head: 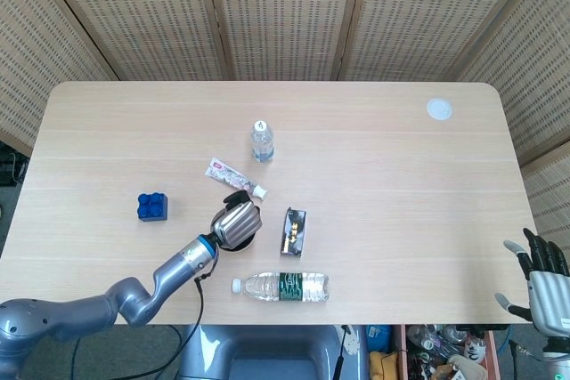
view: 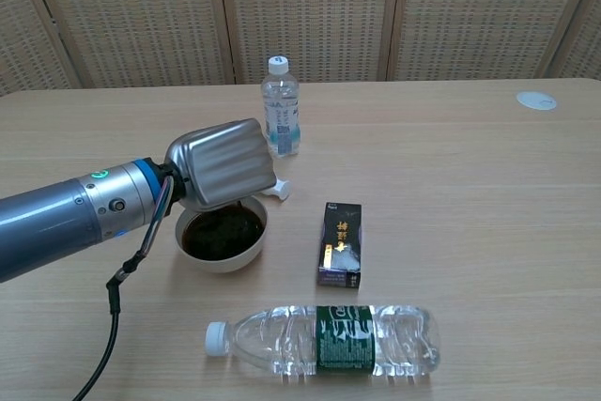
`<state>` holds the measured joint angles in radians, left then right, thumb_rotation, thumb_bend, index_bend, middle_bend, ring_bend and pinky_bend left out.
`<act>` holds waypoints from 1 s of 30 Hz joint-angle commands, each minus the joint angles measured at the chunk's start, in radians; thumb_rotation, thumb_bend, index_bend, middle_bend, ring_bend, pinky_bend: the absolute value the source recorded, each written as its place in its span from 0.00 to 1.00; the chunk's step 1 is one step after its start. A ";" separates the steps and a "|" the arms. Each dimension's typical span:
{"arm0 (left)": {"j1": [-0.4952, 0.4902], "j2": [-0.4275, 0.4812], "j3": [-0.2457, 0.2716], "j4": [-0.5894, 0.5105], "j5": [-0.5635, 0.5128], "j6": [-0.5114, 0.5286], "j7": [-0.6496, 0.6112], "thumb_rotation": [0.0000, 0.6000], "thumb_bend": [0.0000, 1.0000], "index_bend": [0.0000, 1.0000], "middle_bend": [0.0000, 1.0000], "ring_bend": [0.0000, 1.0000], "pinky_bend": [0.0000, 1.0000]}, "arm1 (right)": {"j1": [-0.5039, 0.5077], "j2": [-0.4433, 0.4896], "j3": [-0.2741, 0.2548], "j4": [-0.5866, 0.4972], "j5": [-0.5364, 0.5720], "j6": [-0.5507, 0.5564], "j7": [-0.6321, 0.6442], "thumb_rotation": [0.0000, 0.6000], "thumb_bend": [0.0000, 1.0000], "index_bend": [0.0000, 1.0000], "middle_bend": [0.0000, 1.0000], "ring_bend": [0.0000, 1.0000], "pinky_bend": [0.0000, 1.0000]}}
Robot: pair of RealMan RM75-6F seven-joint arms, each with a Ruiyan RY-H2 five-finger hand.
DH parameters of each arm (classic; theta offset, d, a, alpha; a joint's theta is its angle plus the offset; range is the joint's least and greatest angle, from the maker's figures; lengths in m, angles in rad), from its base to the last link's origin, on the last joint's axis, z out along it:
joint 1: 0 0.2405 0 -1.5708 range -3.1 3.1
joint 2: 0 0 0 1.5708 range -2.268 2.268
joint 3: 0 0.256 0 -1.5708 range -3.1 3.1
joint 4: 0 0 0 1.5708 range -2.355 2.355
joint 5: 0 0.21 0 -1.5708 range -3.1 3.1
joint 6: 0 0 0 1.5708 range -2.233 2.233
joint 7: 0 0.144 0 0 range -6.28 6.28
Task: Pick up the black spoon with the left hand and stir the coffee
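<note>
A white bowl (view: 203, 259) of dark coffee (view: 223, 235) stands on the table near its front. My left hand (view: 223, 164) (head: 237, 222) hovers over the bowl's far rim with its fingers curled in a fist. The black spoon is almost wholly hidden under that fist. My right hand (head: 539, 278) hangs off the table's lower right corner with its fingers spread and nothing in it.
An upright water bottle (view: 281, 105) stands behind the bowl, with a toothpaste tube (head: 233, 177) between them. A black box (view: 340, 243) lies right of the bowl, a water bottle on its side (view: 329, 338) in front. Blue brick (head: 152, 206) at left, white disc (view: 536, 100) far right.
</note>
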<state>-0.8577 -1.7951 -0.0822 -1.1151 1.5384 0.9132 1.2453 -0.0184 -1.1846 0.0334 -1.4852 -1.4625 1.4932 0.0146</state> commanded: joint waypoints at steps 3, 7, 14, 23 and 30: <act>0.002 0.002 0.001 0.016 -0.010 0.003 -0.008 1.00 0.39 0.64 0.78 0.75 0.73 | 0.001 0.001 0.001 -0.003 0.000 -0.001 -0.004 1.00 0.19 0.22 0.09 0.00 0.00; 0.016 0.026 0.020 0.008 -0.007 0.010 -0.022 1.00 0.39 0.64 0.78 0.75 0.73 | 0.003 0.001 0.001 -0.007 -0.003 -0.002 -0.008 1.00 0.19 0.22 0.09 0.00 0.00; 0.040 0.076 0.065 -0.039 0.013 0.028 -0.054 1.00 0.39 0.64 0.78 0.75 0.73 | 0.007 0.001 0.002 -0.011 -0.008 -0.004 -0.012 1.00 0.19 0.22 0.09 0.00 0.00; 0.035 0.077 0.063 -0.078 0.018 0.031 -0.066 1.00 0.39 0.64 0.78 0.75 0.73 | 0.007 0.001 0.003 -0.014 -0.007 -0.004 -0.015 1.00 0.19 0.22 0.09 0.00 0.00; 0.013 0.045 0.037 -0.064 0.001 0.014 -0.052 1.00 0.39 0.64 0.78 0.75 0.73 | 0.004 0.002 0.004 -0.013 -0.001 -0.005 -0.015 1.00 0.19 0.22 0.09 0.00 0.00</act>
<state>-0.8405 -1.7440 -0.0405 -1.1847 1.5439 0.9308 1.1891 -0.0138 -1.1823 0.0374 -1.4979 -1.4633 1.4887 -0.0006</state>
